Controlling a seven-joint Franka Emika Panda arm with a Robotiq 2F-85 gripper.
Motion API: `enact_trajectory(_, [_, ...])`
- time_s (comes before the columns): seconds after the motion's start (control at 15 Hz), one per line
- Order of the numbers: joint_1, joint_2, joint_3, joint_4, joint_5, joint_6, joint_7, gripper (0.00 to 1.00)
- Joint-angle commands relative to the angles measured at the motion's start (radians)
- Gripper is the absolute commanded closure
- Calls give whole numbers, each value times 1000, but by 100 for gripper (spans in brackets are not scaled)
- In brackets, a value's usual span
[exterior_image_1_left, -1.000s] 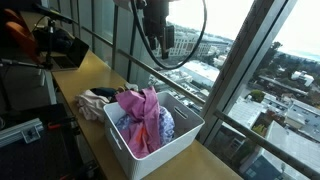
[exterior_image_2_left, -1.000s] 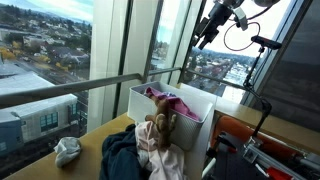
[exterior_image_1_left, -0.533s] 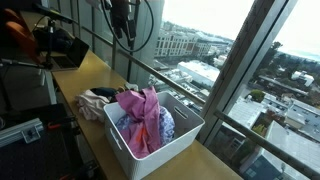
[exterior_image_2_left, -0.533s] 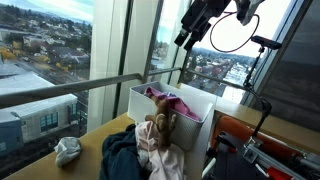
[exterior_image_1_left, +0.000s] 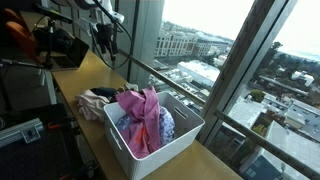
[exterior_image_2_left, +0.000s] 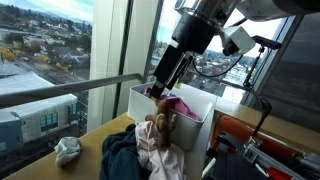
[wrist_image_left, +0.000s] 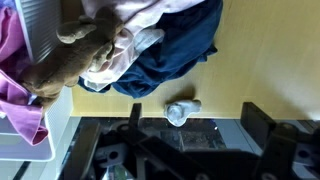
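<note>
My gripper (exterior_image_1_left: 103, 42) hangs open and empty above the wooden counter, over the clothes pile beside the white basket (exterior_image_1_left: 188, 137). In an exterior view it (exterior_image_2_left: 160, 76) shows in front of the basket. In the wrist view the two dark fingers (wrist_image_left: 198, 125) stand wide apart, with a small balled grey-white sock (wrist_image_left: 182, 111) between them on the yellow counter. A navy garment (wrist_image_left: 172, 58), pale clothes and a brown plush toy (wrist_image_left: 68, 60) lie further up. Pink cloth (exterior_image_1_left: 143, 112) fills the basket.
The wooden counter (exterior_image_1_left: 88, 70) runs along tall windows with a railing. The sock (exterior_image_2_left: 67, 150) lies apart from the clothes pile (exterior_image_2_left: 135, 152). Dark equipment, cables and a stand (exterior_image_2_left: 262, 45) crowd the room side of the counter.
The arm has swung down from high near the window and across the basket towards the clothes pile end of the counter. Nothing on the counter has moved.
</note>
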Motion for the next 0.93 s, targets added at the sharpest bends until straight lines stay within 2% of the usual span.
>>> enact_trajectory(0.0, [31, 74, -8, 8, -94, 12, 92, 0])
enact_trajectory(0.27, [37, 114, -45, -31, -163, 9, 134, 0])
enact_trajectory(0.6, [7, 133, -134, -56, -250, 11, 135, 0])
enact_trajectory(0.87, [11, 217, -183, -41, -333, 53, 201, 0])
